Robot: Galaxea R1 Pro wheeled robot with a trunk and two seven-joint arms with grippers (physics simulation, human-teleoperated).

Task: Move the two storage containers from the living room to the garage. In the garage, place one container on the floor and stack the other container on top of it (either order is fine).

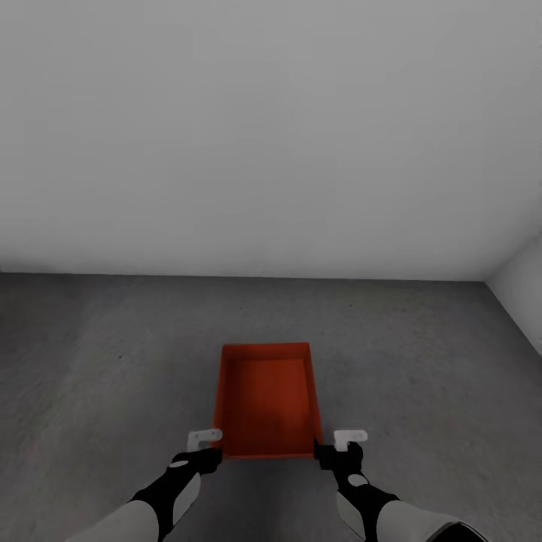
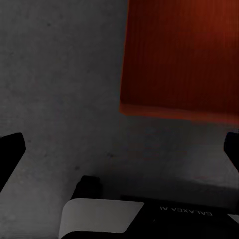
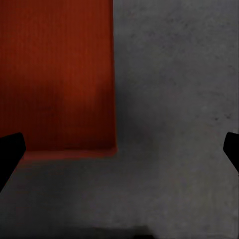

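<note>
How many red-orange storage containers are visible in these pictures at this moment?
1. The storage container sits on the grey floor, between the left hand and the right hand, near the white wall. A second container may be outside the views.

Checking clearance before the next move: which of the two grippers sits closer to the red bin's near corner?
The right gripper: it sits right at the storage container's near corner, while the left gripper shows a small gap of floor.

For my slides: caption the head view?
Red-orange storage container on grey concrete floor, both grippers open beside its near corners.
</note>
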